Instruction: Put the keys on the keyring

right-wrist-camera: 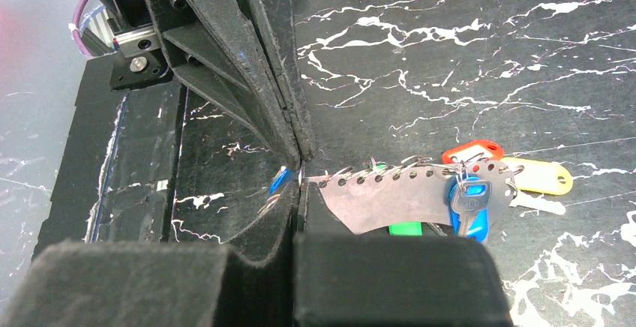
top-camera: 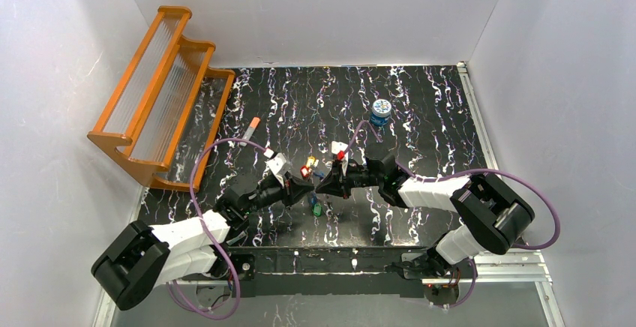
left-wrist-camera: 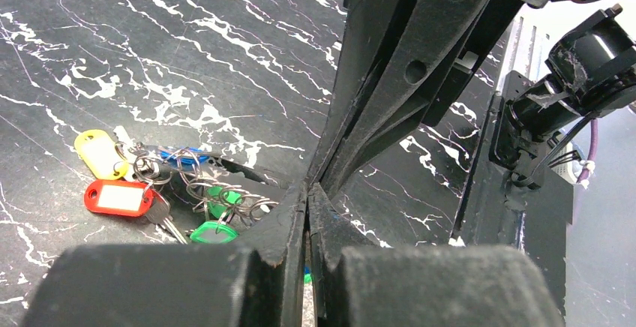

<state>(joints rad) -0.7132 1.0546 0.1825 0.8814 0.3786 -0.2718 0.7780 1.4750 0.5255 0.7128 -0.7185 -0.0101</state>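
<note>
Keyring (right-wrist-camera: 386,201) shows in the right wrist view as a thin pale-grey band. Its near end runs straight into the seam of the right gripper (right-wrist-camera: 298,171), whose fingers are pressed together on it. Left gripper (left-wrist-camera: 307,189) comes in nose to nose from the opposite side, its tips touching the right's. Its fingers are together too, with a pale strip in the seam that looks like the same band, so I read both as pinching the keyring at one spot, low over the table (top-camera: 427,124). Outward along the band, wire split rings sit along its upper edge and the keys (right-wrist-camera: 469,198) bunch at the far end. The blue one hangs against the band; red tag (left-wrist-camera: 116,198) and yellow tag (left-wrist-camera: 97,153) hang from rings at its far end. Green tag (left-wrist-camera: 214,231) lies under the band, near the tips; can't tell if its ring is on the band. Further off, well apart from the arms: blue tin (top-camera: 381,111), orange-tipped tube (top-camera: 252,126), orange rack (top-camera: 161,94) at back left. Step, as I judge it: mid-threading, several keys on, band end held by both. Next move likely needs one gripper to steady the band while the other lets go and works the remaining ring over the free end. Small parts, so slip risk is high.
</note>
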